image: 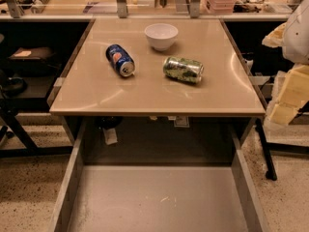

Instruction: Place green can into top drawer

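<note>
Locating the green can (183, 69) on the tan surface (145, 93), lying on its side right of centre, just near and right of the white bowl (161, 35) and well apart from the blue can (120, 60) on the left. Noting its long axis running left to right, with the right end turned slightly nearer. Locating the hand (288, 98) at the right edge of the view, beyond the right side of the surface and level with its near corner; whether spread or pressed together, cannot tell. Reading the can as lying left of the hand and a little farther off, right end facing it. Judging a reach leftward, closing across the can's short width, as likely required. Noting the top drawer (159, 197) standing pulled out and bare below the near edge, still awaiting the can.
</note>
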Controlling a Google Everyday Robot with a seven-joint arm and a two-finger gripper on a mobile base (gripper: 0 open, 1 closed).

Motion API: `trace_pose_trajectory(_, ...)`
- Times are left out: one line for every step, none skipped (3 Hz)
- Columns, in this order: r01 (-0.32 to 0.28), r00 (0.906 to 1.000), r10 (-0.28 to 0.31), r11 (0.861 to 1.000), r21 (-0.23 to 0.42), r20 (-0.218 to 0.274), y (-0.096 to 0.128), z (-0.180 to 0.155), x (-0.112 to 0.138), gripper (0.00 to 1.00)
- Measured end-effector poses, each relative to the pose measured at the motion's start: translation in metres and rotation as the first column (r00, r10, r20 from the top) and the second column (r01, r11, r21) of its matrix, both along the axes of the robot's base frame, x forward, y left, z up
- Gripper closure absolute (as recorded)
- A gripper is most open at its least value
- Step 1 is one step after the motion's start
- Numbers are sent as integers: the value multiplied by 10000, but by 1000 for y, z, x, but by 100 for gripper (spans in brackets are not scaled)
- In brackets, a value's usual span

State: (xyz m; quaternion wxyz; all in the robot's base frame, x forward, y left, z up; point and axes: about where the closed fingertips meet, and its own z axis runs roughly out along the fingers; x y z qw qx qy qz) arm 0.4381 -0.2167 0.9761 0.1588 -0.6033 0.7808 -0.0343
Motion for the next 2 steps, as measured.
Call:
trace_pose_trajectory(0, 10000, 0, 10000, 0, 0, 0, 0, 0, 0)
trace_pose_trajectory(-137, 9996, 132, 9997, 195, 237, 4, 0, 10, 0)
